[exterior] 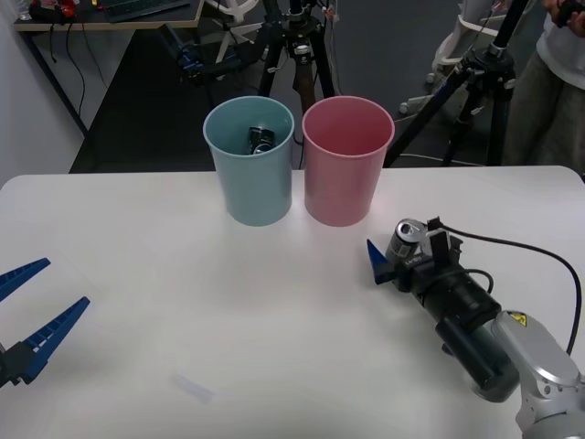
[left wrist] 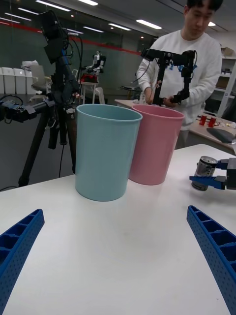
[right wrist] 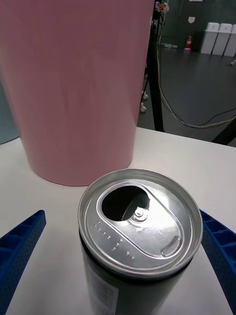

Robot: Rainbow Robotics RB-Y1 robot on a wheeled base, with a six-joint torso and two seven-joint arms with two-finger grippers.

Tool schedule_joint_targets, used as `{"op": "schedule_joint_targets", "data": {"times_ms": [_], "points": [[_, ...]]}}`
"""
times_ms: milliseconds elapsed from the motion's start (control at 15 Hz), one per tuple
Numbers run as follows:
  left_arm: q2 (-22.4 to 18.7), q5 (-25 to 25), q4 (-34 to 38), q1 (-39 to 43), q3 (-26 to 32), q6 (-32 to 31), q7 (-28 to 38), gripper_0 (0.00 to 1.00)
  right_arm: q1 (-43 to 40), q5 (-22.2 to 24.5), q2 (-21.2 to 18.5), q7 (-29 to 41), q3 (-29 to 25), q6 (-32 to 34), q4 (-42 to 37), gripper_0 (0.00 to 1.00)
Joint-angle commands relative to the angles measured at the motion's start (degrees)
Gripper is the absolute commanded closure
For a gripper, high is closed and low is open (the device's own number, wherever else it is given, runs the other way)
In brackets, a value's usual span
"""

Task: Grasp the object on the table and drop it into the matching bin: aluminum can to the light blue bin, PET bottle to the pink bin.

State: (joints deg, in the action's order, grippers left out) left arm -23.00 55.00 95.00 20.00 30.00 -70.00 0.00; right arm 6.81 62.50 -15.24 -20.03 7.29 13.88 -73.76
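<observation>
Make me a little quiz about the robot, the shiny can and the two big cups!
1. True or false: the aluminum can stands upright on the table, beside the pink bin.
2. Which gripper has its open fingers on either side of the can? A) left gripper B) right gripper
3. Fill in: something dark already lies inside the ______ bin.

Key
1. True. It stands by the pink bin, apart from it.
2. B. The left gripper waits open at the table's near left edge.
3. Light blue. The dark object shows inside the light blue bin.
</observation>
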Motion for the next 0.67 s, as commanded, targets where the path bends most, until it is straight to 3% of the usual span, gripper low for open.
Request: {"op": "schedule_joint_targets", "data": {"times_ms": [67, 133, 200, 267, 667], "points": [[0.0, 0.0, 0.0, 0.0, 0.0, 0.0, 0.0, 0.0, 0.84, -0.01, -0.05, 0.16, 0.44, -0.52, 0.54, 0.0], [0.0, 0.0, 0.0, 0.0, 0.0, 0.0, 0.0, 0.0, 0.84, -0.09, 0.04, 0.16, 0.53, -0.7, 0.54, 0.0], [0.0, 0.0, 0.0, 0.0, 0.0, 0.0, 0.0, 0.0, 0.84, -0.09, 0.04, 0.16, 0.62, -0.7, 0.54, 0.35], [0.0, 0.0, 0.0, 0.0, 0.0, 0.0, 0.0, 0.0, 0.84, -0.09, 0.04, 0.25, 0.71, -0.79, 0.54, 1.0], [0.0, 0.0, 0.0, 0.0, 0.0, 0.0, 0.0, 0.0, 0.84, -0.09, 0.04, -0.1, 0.71, -0.79, 0.54, 1.0]]}}
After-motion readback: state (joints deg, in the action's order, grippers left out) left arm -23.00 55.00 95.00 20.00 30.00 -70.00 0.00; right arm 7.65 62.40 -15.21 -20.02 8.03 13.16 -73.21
